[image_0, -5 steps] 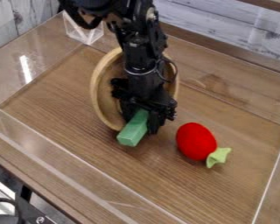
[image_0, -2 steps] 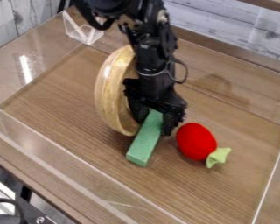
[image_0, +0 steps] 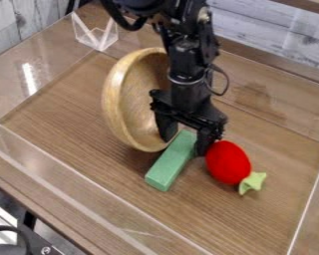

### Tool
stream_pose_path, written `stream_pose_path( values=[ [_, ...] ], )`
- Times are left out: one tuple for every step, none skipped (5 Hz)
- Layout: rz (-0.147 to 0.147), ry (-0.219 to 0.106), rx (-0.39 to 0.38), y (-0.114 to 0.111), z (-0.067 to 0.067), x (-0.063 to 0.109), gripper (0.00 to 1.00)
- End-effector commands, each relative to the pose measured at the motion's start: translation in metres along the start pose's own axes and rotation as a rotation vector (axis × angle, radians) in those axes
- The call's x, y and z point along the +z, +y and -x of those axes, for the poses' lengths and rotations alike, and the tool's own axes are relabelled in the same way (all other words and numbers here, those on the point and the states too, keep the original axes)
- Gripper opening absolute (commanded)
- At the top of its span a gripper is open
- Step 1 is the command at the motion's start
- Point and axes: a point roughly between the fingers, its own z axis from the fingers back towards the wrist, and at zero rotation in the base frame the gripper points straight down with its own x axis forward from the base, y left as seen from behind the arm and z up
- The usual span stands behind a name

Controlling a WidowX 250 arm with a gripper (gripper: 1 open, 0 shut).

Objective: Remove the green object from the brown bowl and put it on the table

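Observation:
The green object (image_0: 170, 163), a flat mid-green block, lies on the table (image_0: 83, 169) in front of the brown bowl (image_0: 127, 100). The bowl is tipped up on its edge, with its hollow facing right toward the arm. My gripper (image_0: 189, 130) points straight down just above the block's far end. It is open, with its dark fingers (image_0: 163, 128) spread to either side of that end and not pressing it. The bowl's hollow holds nothing that I can see.
A red strawberry-like toy (image_0: 227, 160) with a pale-green leaf (image_0: 251, 181) lies just right of the block and close to my right finger. Clear acrylic walls (image_0: 29, 75) ring the tabletop.
The gripper was shut on the green block and has opened. The block now lies flat on the table. The arm shifted right, and the bowl shows more of its hollow.

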Motion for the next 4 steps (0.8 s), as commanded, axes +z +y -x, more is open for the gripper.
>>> stream_pose_path(
  values=[
    [-0.010,-0.039,0.007,0.001,-0.009,0.019,1.00],
    [-0.016,-0.036,0.021,0.003,-0.010,0.027,1.00],
    [-0.019,-0.032,-0.020,0.007,-0.008,0.032,1.00],
    [-0.020,-0.025,-0.059,0.011,-0.007,0.036,1.00]
  ],
)
